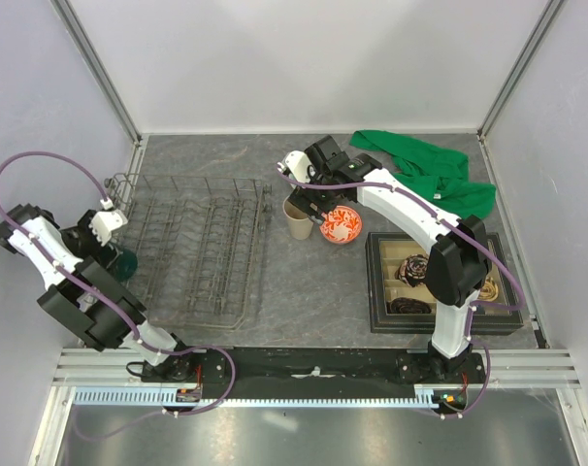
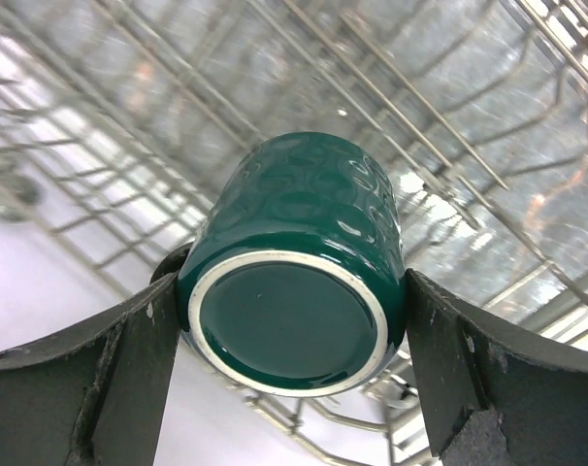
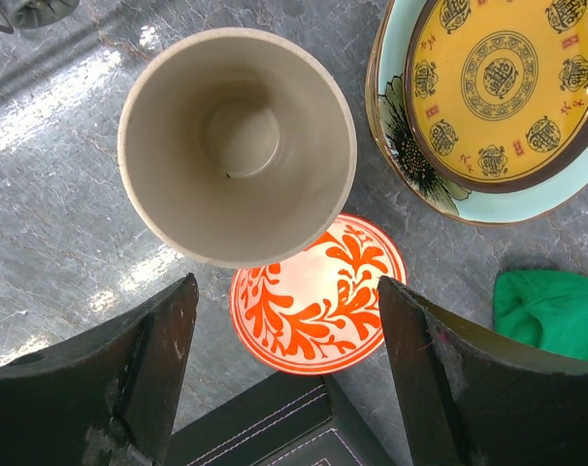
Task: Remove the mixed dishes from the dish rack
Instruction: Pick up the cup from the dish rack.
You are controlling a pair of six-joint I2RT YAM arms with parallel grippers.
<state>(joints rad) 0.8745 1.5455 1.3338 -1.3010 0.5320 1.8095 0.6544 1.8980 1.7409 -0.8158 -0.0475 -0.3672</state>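
— What sort of place is shown here?

— A robotics lab cell is shown rather than a kitchen. The desk (image 1: 304, 291) is boxed in by plain white panels (image 1: 304, 58), which are held in aluminium posts (image 1: 97, 68).

— By what else is that told?

— A left arm (image 1: 81, 291) and a right arm (image 1: 410, 214) are bolted to a black base plate (image 1: 313, 364) at the near edge, and purple cables (image 1: 42, 155) are looped along them. The dish rack (image 1: 192, 248) is laid out as a test piece on the grey stone-patterned top.
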